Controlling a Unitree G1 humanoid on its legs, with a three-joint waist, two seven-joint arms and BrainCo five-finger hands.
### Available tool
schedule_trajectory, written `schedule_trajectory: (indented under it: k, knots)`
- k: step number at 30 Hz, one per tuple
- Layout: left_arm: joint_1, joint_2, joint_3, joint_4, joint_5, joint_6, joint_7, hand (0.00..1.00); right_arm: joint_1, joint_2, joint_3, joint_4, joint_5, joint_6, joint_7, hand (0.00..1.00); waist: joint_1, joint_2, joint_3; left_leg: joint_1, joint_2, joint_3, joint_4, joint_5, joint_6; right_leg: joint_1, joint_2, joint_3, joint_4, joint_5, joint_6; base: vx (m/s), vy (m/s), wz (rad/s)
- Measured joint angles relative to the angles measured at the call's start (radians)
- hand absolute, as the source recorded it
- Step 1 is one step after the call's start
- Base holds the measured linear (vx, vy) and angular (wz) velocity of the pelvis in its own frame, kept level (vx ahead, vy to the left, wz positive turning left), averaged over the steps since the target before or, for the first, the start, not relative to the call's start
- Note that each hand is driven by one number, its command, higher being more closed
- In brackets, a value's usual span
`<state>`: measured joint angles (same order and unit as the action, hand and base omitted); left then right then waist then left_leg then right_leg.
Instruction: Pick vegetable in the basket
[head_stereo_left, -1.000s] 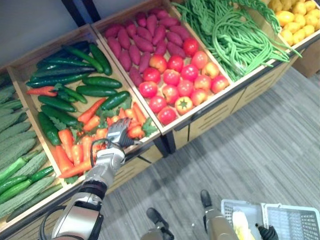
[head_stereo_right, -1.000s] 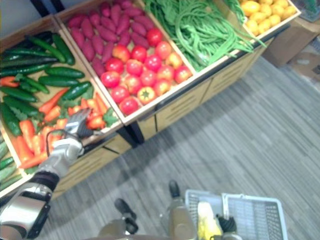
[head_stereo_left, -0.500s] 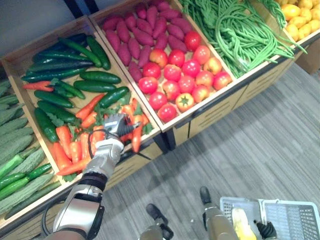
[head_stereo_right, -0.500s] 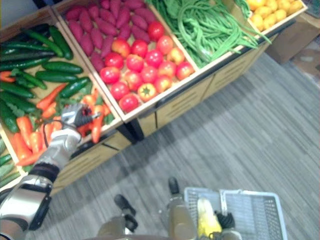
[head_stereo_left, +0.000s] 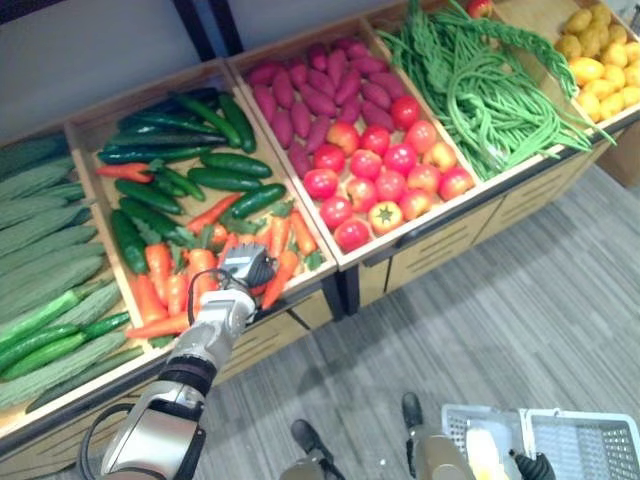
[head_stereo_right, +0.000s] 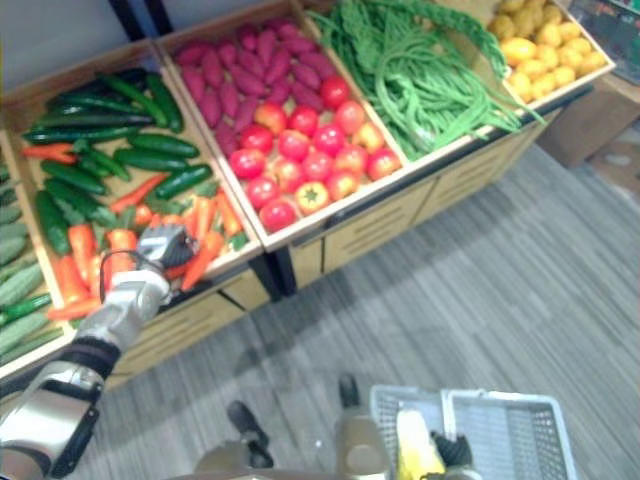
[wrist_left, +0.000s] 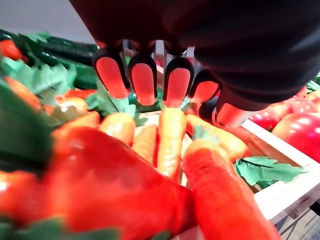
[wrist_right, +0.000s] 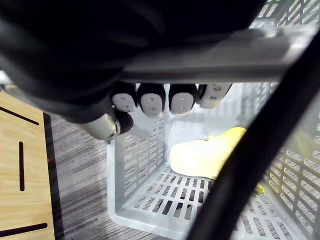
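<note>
My left hand (head_stereo_left: 245, 268) rests on the pile of orange carrots (head_stereo_left: 165, 290) at the front of the crate it shares with cucumbers (head_stereo_left: 225, 180). In the left wrist view its fingertips (wrist_left: 144, 82) are pointing down at the carrots, and I see nothing inside them. One carrot (head_stereo_left: 280, 278) lies just beside the thumb (wrist_left: 225, 112), leafy end toward it. I cannot tell whether the thumb pinches it. My right hand (wrist_right: 165, 100) is shut on the handle (wrist_right: 210, 55) of the white plastic basket (head_stereo_left: 585, 445), low at the right. A yellow vegetable (wrist_right: 210, 155) lies inside the basket.
The wooden stand holds bitter gourds (head_stereo_left: 45, 260) at the left, then purple sweet potatoes (head_stereo_left: 300, 95) behind tomatoes (head_stereo_left: 385, 180), green long beans (head_stereo_left: 480, 85) and yellow fruit (head_stereo_left: 600, 75). Grey floor (head_stereo_left: 520, 300) stretches between the stand's front edge and the basket.
My left hand's fingers went from stretched out to partly bent over the carrots. The carrot beside it now lies slanted toward the crate's front edge. The camera has shifted.
</note>
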<state>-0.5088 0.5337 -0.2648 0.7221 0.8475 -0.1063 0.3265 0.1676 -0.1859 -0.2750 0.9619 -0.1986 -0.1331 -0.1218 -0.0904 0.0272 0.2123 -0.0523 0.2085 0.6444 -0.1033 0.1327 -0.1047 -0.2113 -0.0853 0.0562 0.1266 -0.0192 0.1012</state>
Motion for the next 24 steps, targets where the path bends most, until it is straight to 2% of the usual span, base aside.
schedule_trajectory:
  k: [3, 17, 18, 24]
  knots:
    - [0.012, 0.007, -0.005, -0.017, 0.001, -0.003, -0.002, 1.0, 0.02, 0.0, -0.014, 0.0, -0.001, 0.001, 0.001, 1.0, 0.013, 0.003, -0.015, -0.001, -0.008, -0.025, 0.0, -0.002, -0.002, 0.012, -0.01, -0.02, 0.0, -0.005, 0.002, -0.03, 0.008, 0.23]
    - [0.047, 0.034, -0.006, -0.135, -0.001, -0.016, -0.018, 1.0, 0.062, 0.007, -0.053, 0.034, -0.002, 0.022, 0.003, 1.0, 0.015, 0.008, -0.091, 0.004, -0.028, -0.083, 0.0, 0.001, 0.007, 0.066, -0.038, -0.073, -0.03, -0.007, 0.016, 0.03, 0.004, 0.12]
    - [0.047, 0.037, -0.005, -0.149, -0.001, -0.016, -0.017, 0.0, 0.064, 0.007, -0.06, 0.036, -0.002, 0.024, 0.003, 1.0, 0.015, 0.01, -0.094, 0.008, -0.029, -0.084, 0.0, 0.003, 0.009, 0.073, -0.038, -0.075, -0.034, -0.004, 0.013, 0.06, -0.005, 0.05]
    - [0.069, 0.033, 0.019, -0.228, -0.024, -0.016, -0.018, 0.0, 0.071, 0.008, -0.08, 0.036, -0.002, 0.035, 0.013, 1.0, 0.013, 0.015, -0.098, 0.023, -0.029, -0.092, 0.0, 0.002, 0.008, 0.093, -0.034, -0.081, -0.04, -0.006, 0.011, 0.05, -0.006, 0.01]
